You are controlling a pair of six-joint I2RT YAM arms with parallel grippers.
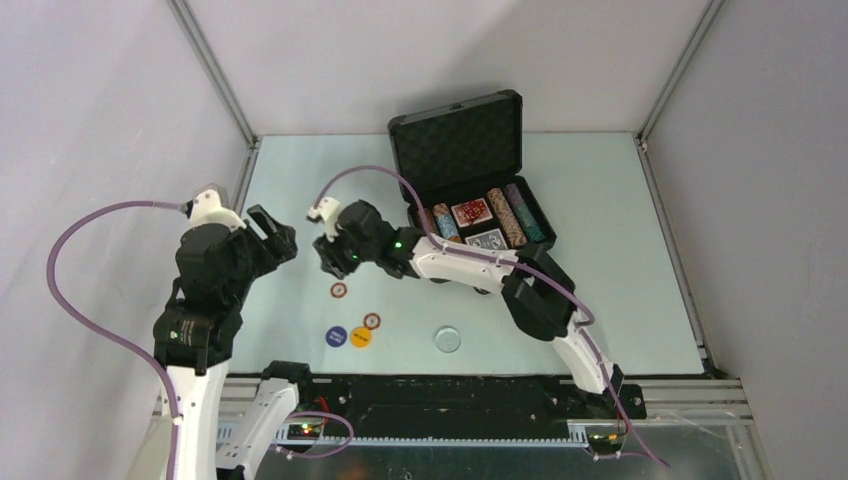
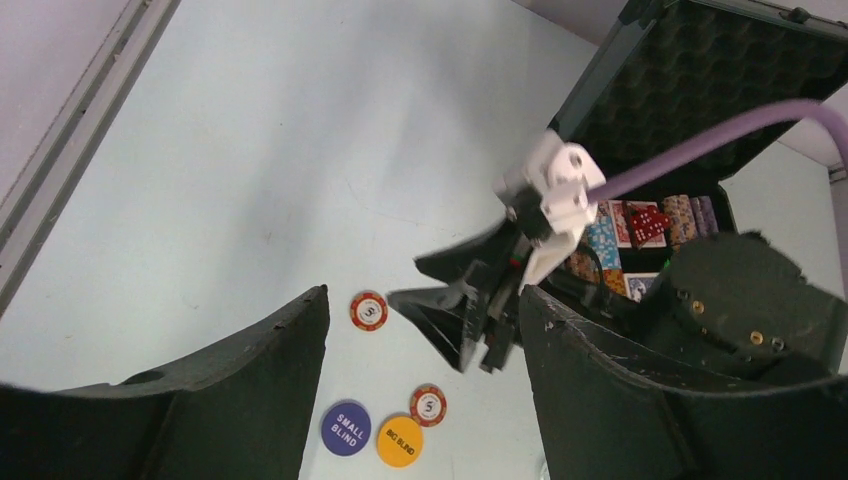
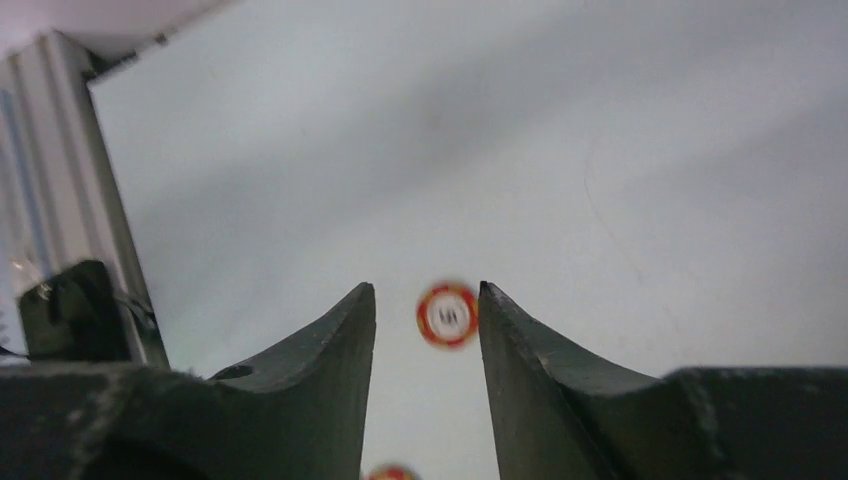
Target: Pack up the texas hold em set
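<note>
As the right gripper (image 1: 330,262) hovers, jaws parted, over a red chip (image 1: 339,290) left of the open case (image 1: 470,140), the left gripper (image 1: 278,232) hangs wide open.

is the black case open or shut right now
Open. The case has its lid raised, foam lining showing, with chips and cards visible inside.
</note>
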